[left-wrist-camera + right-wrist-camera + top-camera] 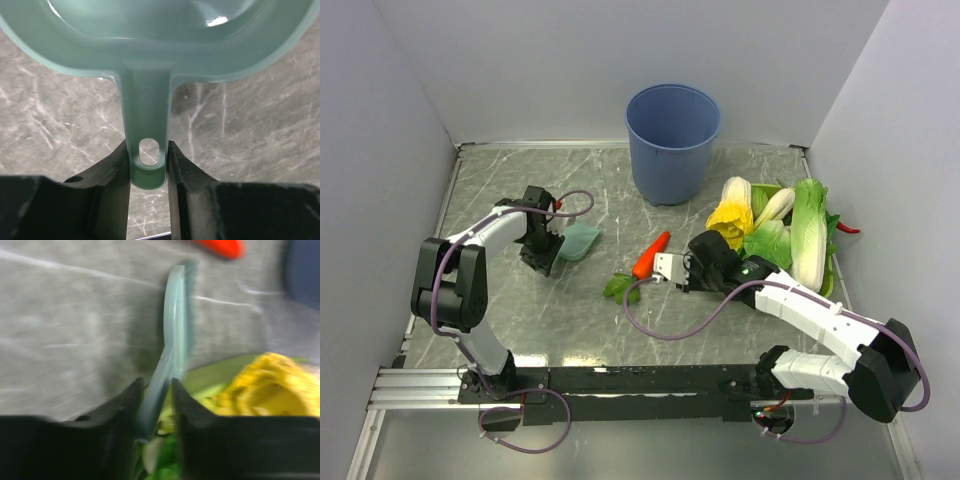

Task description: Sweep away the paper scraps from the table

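You are clamping the dustpan (150,50) handle in the left gripper (148,162) and the brush (176,315) in the right gripper (155,405), tools facing across the carrot (651,256), no paper scraps plainly showing between.

The tabletop (520,330) is grey-green marble with thin white veins. At upper centre, the bucket (672,140) is blue. The dustpan (160,45) is translucent teal and the brush (175,315) a paler teal. The left pincer (146,150) and right pincer (156,390) are black. The carrot (651,256) is orange-red with green leaves. At right, the flower head (731,218) is yellow, the cabbage (809,235) pale green and the chilli (848,229) red.
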{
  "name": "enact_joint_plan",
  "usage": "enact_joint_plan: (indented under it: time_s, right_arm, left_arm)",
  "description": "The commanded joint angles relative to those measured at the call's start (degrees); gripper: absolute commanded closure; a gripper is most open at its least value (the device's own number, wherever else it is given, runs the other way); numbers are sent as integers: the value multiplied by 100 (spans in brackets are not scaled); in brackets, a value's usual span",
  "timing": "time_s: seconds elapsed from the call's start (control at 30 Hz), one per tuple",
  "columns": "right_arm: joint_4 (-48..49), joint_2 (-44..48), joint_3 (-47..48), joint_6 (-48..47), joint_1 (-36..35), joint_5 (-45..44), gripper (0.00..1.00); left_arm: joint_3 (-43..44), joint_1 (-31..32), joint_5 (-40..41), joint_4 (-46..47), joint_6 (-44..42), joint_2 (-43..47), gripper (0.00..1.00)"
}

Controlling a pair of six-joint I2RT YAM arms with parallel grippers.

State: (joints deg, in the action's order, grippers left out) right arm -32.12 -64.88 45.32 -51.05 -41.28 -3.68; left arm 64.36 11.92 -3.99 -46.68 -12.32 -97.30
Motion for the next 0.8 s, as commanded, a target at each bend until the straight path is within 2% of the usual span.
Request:
enact_joint_plan:
  time_s: [0.0,0.17,0.2,0.27,0.37,0.47,0.53,0.6,0.63,0.7,0.77]
  right_arm:
    - [-1145,195,283,86,-47,676,45]
    - [-1832,458,670,314,-47,1175,17]
    - [-2042,529,828,367,-47,1229,16]
    - [-2175,617,978,586,-56,1291,12]
    - [-2369,722,1259,841,-38,1274,8]
    - [-2177,758,1566,1403,67,1098,0]
    - [-1914,740,1734,2113,435,1159,0]
    - [-1737,504,2032,3103,559,583,0]
    - [-1815,355,2181,3353,620,388,0]
    - [-1816,3,2603,3924,717,71,0]
    - [-1580,2,2954,4076,945,78,0]
  left_arm:
    - [-55,12,-295,-148,-25,79,67]
    - [-55,12,-304,-395,-78,307,51]
    - [-38,12,-296,-517,-104,351,48]
    - [76,12,-287,-658,-148,509,28]
    - [261,21,-287,-957,-280,755,19]
    - [498,12,-199,-1098,-368,949,14]
    - [691,12,-77,-1029,-377,1063,12]
    - [797,-6,29,-870,-307,1151,10]
    - [885,-41,56,-774,-298,1256,4]
    - [938,-93,170,-335,-158,1397,3]
    - [982,-190,266,129,-44,1599,3]
